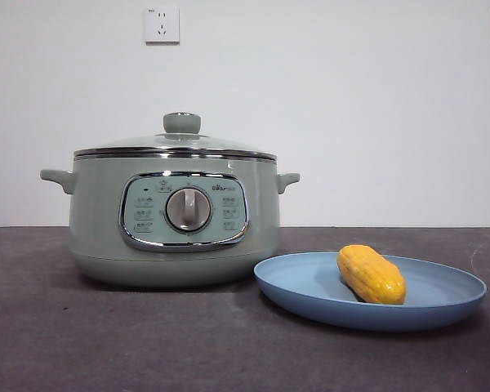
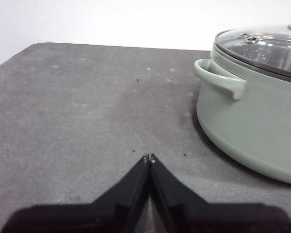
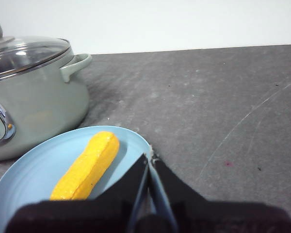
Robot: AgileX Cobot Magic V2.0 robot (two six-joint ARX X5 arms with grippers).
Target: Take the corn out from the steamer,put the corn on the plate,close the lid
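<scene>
1. The corn (image 1: 371,274) is seen lying on its side in the plate (image 1: 310,282), which is set just beside the steamer (image 1: 98,229) on the dark table (image 1: 147,343).
2. The lid (image 1: 175,145) is seated on the steamer's rim, knob up.
3. The left gripper (image 2: 149,157) is held closed and empty over bare table near the steamer's handle.
4. The right gripper (image 3: 150,156) is closed on nothing, above the plate's rim.

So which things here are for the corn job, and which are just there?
For the job:
corn, lying on the plate
plate
steamer
lid, on the steamer
left tool and right tool, both shut and holding nothing

Just there:
wall socket
table
</scene>
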